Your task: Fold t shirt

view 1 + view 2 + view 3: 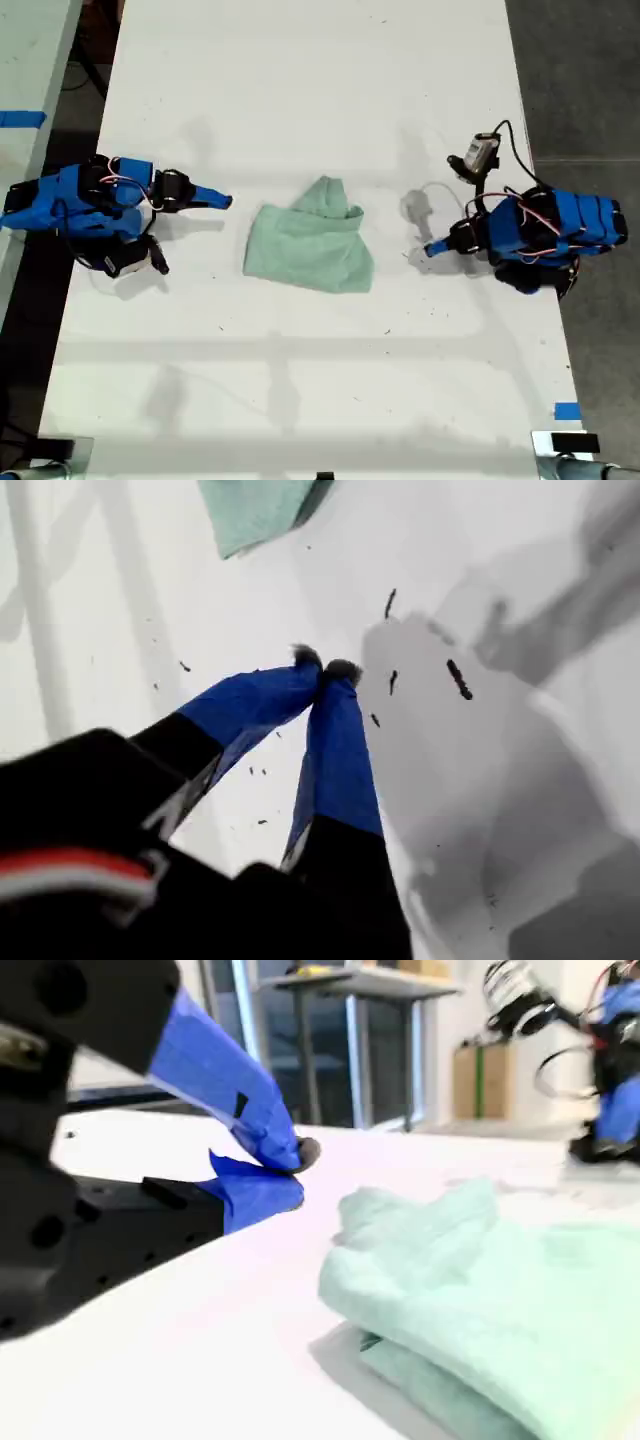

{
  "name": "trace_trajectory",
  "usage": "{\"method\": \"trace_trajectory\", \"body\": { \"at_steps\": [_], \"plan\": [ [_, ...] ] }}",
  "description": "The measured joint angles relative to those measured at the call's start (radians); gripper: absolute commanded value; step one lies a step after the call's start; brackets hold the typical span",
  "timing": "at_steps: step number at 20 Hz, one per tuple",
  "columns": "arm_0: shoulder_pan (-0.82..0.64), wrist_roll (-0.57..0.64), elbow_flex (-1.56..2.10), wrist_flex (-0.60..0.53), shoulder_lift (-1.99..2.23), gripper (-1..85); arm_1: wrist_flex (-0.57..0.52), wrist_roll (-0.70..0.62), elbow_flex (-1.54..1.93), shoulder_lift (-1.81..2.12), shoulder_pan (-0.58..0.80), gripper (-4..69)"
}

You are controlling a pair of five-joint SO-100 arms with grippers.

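Lying folded mid-table: small wrinkled pale mint-green fabric t shirt (312, 248), bunched flap toward exterior view's 12 o'clock, on white table (300, 90).
Parked apart from it: my first gripper (323, 666) at exterior view's 3 o'clock, blue jaws pinched together, empty; my second gripper (296, 1170) at 9 o'clock, tips nearly meeting, empty.

White table (300, 80), grey floor (580, 70), blue tape (566, 411), background desk (370, 985).
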Motion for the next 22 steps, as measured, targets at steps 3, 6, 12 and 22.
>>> {"method": "trace_trajectory", "body": {
  "at_steps": [3, 6, 12, 22],
  "plan": [
    [-0.075, 0.002, 0.0, 0.155, 0.003, 3.2, -0.018, 0.031, 0.135, 0.002, 0.08, 21.3],
    [-0.114, 0.049, 0.0, 0.206, 0.003, 4.0, -0.048, -0.19, 0.155, -0.003, 0.08, 18.7],
    [-0.086, 0.049, 0.0, 0.207, 0.003, 4.0, -0.051, -0.437, 0.156, -0.005, 0.074, 12.9],
    [-0.071, 0.049, 0.0, 0.207, 0.003, 4.0, -0.051, -0.443, 0.16, -0.005, 0.074, 10.2]
  ]
}}
